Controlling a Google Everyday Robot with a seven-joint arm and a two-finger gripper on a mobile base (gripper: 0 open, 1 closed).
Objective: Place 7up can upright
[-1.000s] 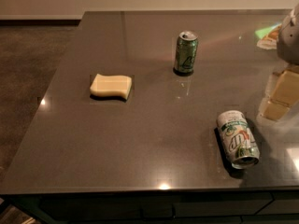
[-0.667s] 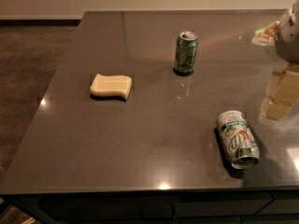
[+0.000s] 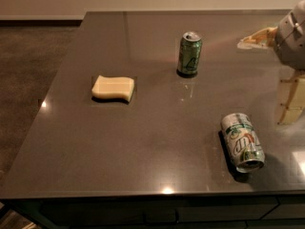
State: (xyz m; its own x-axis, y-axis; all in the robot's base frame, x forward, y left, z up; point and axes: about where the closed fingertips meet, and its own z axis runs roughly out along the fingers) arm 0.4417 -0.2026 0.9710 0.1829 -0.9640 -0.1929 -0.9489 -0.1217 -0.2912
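Observation:
The 7up can (image 3: 242, 141) lies on its side on the dark table (image 3: 157, 142), near the front right, with its open end toward the front edge. It has a white and silver body with green lettering. My gripper (image 3: 285, 56) is at the right edge of the view, behind and to the right of the can and apart from it. It holds nothing that I can see, and part of it is cut off by the frame.
A darker all-green can (image 3: 189, 54) stands upright at the back middle. A yellow sponge (image 3: 113, 88) lies on the left part of the table. The table's front edge runs just in front of the lying can. Carpet floor (image 3: 28, 80) lies to the left.
My gripper has edged a little to the left, further into view. The cans and the sponge have not moved.

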